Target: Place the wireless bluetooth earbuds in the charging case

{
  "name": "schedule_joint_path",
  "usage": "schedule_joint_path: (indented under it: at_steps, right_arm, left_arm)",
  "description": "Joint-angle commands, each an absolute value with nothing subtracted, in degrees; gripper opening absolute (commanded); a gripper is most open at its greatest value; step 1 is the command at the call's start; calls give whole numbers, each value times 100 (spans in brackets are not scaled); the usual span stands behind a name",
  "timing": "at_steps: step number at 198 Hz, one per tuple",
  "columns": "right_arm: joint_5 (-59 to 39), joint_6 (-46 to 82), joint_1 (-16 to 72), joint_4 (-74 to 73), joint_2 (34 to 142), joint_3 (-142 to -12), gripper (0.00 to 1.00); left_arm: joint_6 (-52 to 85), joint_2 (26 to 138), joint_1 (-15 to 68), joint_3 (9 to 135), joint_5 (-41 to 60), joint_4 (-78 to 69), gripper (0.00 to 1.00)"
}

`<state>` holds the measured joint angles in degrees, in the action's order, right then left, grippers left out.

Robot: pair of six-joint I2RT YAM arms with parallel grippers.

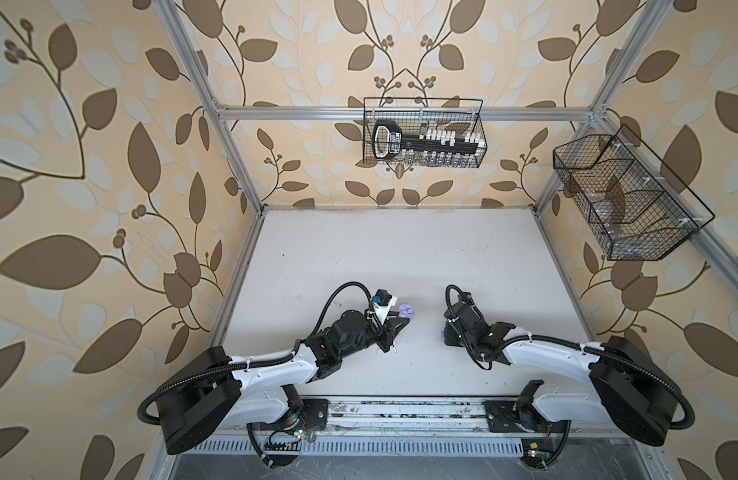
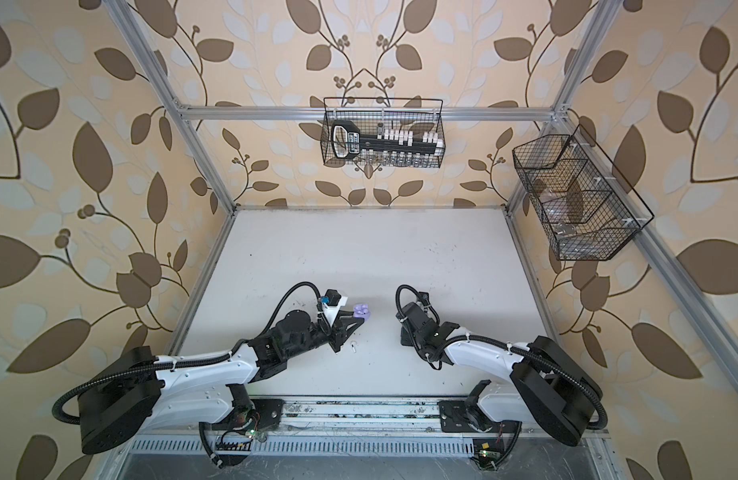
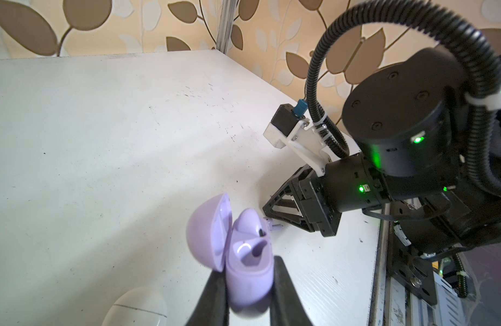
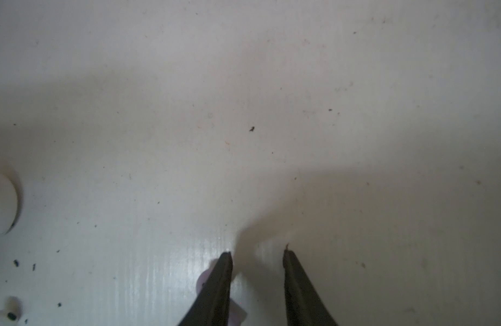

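1. The left gripper (image 3: 246, 268) is pressed together on the base of the lilac charging case (image 3: 250, 282), at or just above the table (image 1: 400, 249); we cannot tell which. We judge the hold steadies the case so a bud can be pushed in without it sliding.
2. The lid (image 3: 207, 234) stands hinged open. Inside, what looks like one seated lilac bud (image 3: 247, 223) fills a well; the neighbouring well (image 3: 257, 249) is empty.
3. The right gripper (image 4: 257, 254) is low over the table with its jaws spread. A loose lilac earbud (image 4: 202, 279) lies partly under one finger, not pinched; in the left wrist view it lies just beside the case.
4. A white case (image 3: 136, 309) lies shut near the left gripper; we cannot tell what it holds. A white earbud (image 2: 353, 344) lies loose on the table.
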<state>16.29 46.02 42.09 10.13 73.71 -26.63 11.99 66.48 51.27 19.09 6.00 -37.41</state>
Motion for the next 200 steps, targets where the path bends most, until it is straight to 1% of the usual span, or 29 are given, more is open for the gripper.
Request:
schedule_joint_path:
  at_steps: [1,53,85,144,200]
  right_arm:
    - [1297,4623,4252,1292,7163,-2583,33]
    - [644,4727,4351,1156,6553,-2484,33]
    - [619,4643,4180,1154,6409,-2391,34]
    - [138,4354,3975,592,6720,-2272,37]
    - [50,4290,3877,335,7037,-2276,37]
  left_arm:
    - [1161,6601,5063,2018,686,-3897,4]
    - [1183,6636,5063,2014,710,-3911,4]
    - [1189,6668,5063,2018,738,-3942,4]
    - [1174,6647,5063,2021,713,-3914,4]
    - [1160,6645,5061,2023,695,-3902,4]
